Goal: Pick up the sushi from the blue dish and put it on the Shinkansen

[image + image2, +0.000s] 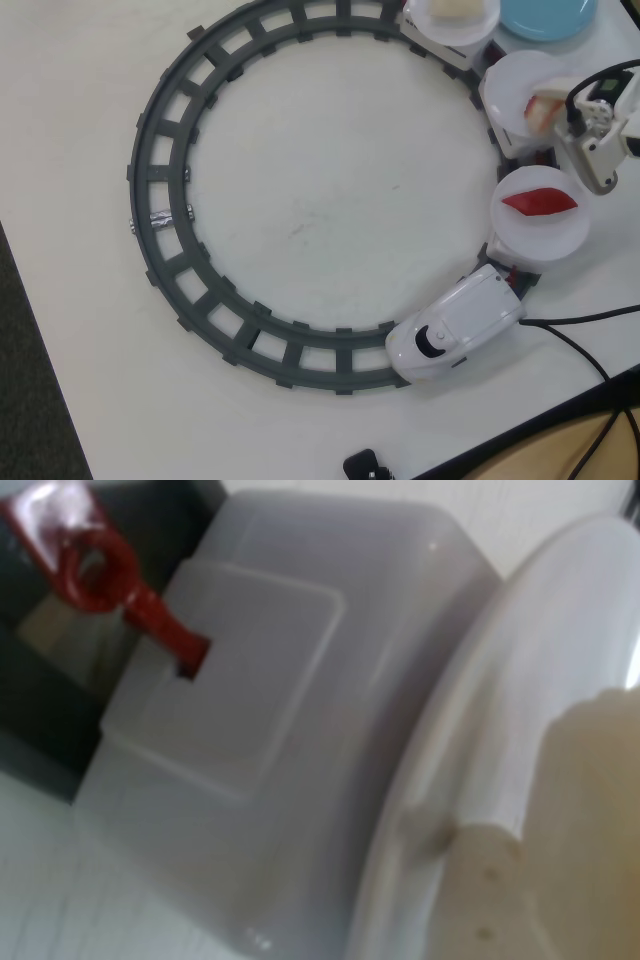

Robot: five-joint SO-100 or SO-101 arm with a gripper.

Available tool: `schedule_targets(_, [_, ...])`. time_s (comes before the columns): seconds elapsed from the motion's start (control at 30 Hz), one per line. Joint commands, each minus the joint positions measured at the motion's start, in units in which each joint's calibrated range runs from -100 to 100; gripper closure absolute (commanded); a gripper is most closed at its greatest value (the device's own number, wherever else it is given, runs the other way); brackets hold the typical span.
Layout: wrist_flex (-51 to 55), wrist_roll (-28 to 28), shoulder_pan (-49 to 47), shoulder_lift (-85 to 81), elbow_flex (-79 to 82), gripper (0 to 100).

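a: where's the sushi (541, 106) sitting?

b: in the overhead view it's on the middle white plate (515, 85) of the shinkansen (455, 325), at the right side of the grey ring track (165, 210). it's pale with an orange-red edge, and half of it is hidden under the arm.

a: and the gripper (563, 108)?

b: it's right over that plate, reaching in from the right edge. its tip is at the sushi, but i can't tell whether the fingers are closed on it or slack; the arm's own body covers them. the wrist view doesn't help: it's blurred, showing a white carriage block (270, 730), a red coupling hook (110, 580) and the plate's rim (470, 730) close up, with a pale shape at the lower right.

a: the blue dish (548, 15)?

b: top right of the overhead view, cut off by the frame edge, just beside the rear plate (450, 28), which carries a beige piece (455, 8). what shows of the dish is bare.

a: the front plate?

b: the one (540, 235) just behind the train's nose holds a red pointed piece (540, 201). a black cable (580, 345) runs across the table at the lower right.
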Motion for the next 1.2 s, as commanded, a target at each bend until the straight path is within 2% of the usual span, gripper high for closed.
schedule_targets(0.0, [-1.1, 0.24, -0.17, -1.56, -0.36, 97])
schedule_targets(0.27, [-0.07, 0.24, -0.08, -1.64, -0.27, 86])
schedule_targets(0.47, [3.61, 0.24, -0.08, -4.39, -0.45, 85])
schedule_targets(0.6, [11.65, 0.24, -0.52, -13.83, -0.36, 85])
schedule_targets(0.87, [31.76, 0.24, -0.69, -42.81, -0.36, 85])
schedule_targets(1.0, [42.98, 0.97, 2.91, -55.42, -0.27, 85])
schedule_targets(1.17, [44.77, 0.39, 9.34, -53.66, 3.59, 85])
